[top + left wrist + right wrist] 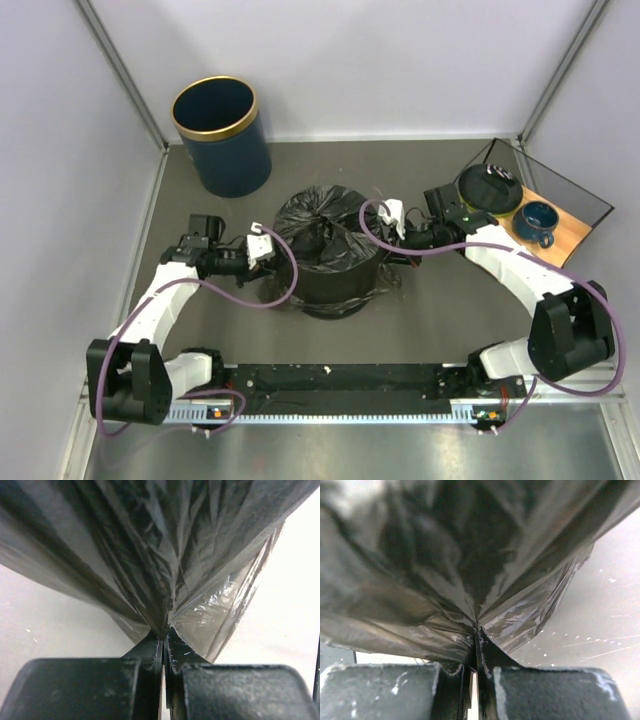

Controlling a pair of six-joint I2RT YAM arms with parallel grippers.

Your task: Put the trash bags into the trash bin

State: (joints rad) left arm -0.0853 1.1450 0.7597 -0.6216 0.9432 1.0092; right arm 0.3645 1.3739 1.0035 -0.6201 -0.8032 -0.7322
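- The trash bag (328, 240) is fitted over a round black bin at the middle of the table (440, 310), between the two arms.
- The left gripper (262, 243) meets the bag on its left side. In the left wrist view the jaws are closed on a pinch of the film, which fans away from them in taut pleats.
- The right gripper (395, 218) meets the bag on its right side. In the right wrist view the jaws are likewise clamped on a fold of the glossy film.
- Another bin (220, 135) stands upright at the far left of the table, well apart from the bag. Its mouth faces up, and I see no bag material in it.
- Progress, as I judge it: the two-sided grasp is made, and the bag hangs over the black bin's rim. It has not yet been released.
- A blue cup (537, 222) and a black round item (488, 188) sit at the far right, clear of the work.
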